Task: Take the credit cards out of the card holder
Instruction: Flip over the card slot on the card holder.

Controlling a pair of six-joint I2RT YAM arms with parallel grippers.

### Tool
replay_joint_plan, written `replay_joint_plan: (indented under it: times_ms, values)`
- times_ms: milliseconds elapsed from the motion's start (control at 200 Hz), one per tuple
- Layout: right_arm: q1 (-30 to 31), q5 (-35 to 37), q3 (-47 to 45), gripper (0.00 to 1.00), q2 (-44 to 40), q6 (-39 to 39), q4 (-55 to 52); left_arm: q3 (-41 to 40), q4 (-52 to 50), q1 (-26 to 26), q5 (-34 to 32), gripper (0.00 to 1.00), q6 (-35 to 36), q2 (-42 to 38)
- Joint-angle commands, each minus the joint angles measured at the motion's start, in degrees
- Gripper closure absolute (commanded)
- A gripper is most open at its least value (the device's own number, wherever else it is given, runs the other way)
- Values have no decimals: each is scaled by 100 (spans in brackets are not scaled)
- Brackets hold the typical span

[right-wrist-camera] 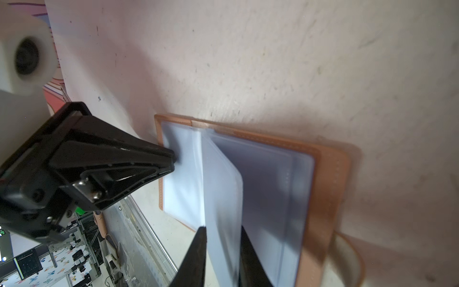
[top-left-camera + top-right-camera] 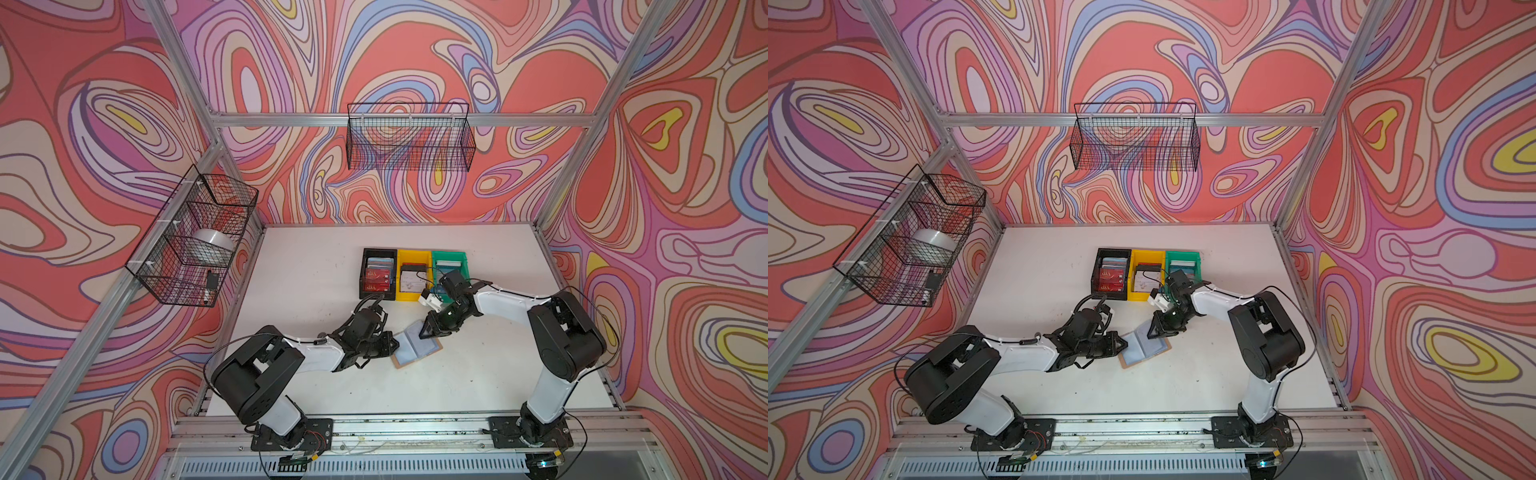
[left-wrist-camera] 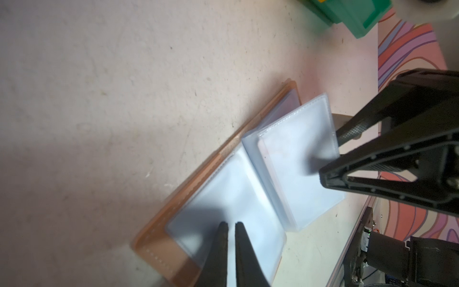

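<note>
Right wrist view gives the closest look: the right gripper is part open around one clear sleeve page of the card holder. This page stands up between its two fingers, while the other pages lie flat on the tan cover. The fingers are cut off by the picture edge, and the snap tab is blurred. Opposite, the left gripper touches the other half with its tip, but from this side one finger hides the other. The left wrist view shows more: the left gripper has its fingers drawn almost together, with only a thin slit between them, and the tips rest on the flat page of the card holder. The right gripper there has its part-open fingers around the edge of the upright sleeve page. The plastic is milky, so I cannot tell whether a card sits inside. In both top views the card holder lies open on the white table between the grippers, small and partly covered by them. Only the top views show the credit cards: red ones in the black bin and white ones in the yellow bin. The green bin is partly hidden by the right arm.
</note>
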Motion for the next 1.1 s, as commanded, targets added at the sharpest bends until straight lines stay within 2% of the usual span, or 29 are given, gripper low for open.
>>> replay_joint_plan:
  times_ms: [0, 270, 436, 501, 726, 1092]
  values:
    - [42, -166, 138, 76, -246, -18, -65, -93, -188, -25, -91, 88, -68, 62]
    - [286, -834, 252, 76, -105, -101, -29, -97, -132, -27, -78, 88, -72, 53]
    - [517, -1131, 324, 76, 387, -233, -75, -115, -118, -19, -59, 88, -69, 59]
    - [586, -854, 379, 76, 448, -186, -100, -122, -118, -19, -56, 88, -73, 45]
    - [587, -707, 402, 76, 490, -181, -164, -149, -175, -4, -83, 87, -55, 0]
    - [589, -773, 376, 72, 387, -282, -243, -157, -206, 34, -56, 88, -17, 8]
